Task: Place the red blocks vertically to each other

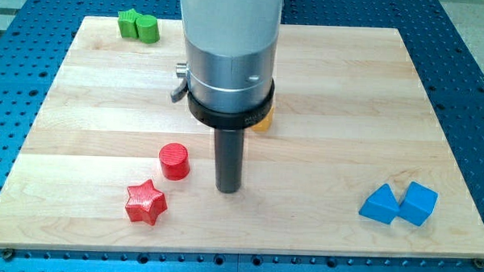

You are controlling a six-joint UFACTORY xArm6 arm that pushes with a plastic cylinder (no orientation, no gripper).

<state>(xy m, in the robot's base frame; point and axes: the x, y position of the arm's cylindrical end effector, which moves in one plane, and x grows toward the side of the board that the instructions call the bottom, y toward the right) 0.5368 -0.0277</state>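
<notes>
A red cylinder block (174, 161) lies on the wooden board at the lower left of centre. A red star block (146, 202) lies just below and left of it, a small gap apart. My tip (228, 189) rests on the board to the right of the red cylinder, apart from it, and up and right of the red star. It touches no block.
Two green blocks (139, 25) sit together at the board's top left. Two blue blocks (399, 204) sit together at the lower right. A yellow or orange block (263, 121) is mostly hidden behind the arm's body near the centre. The wooden board (348, 115) lies on a blue perforated table.
</notes>
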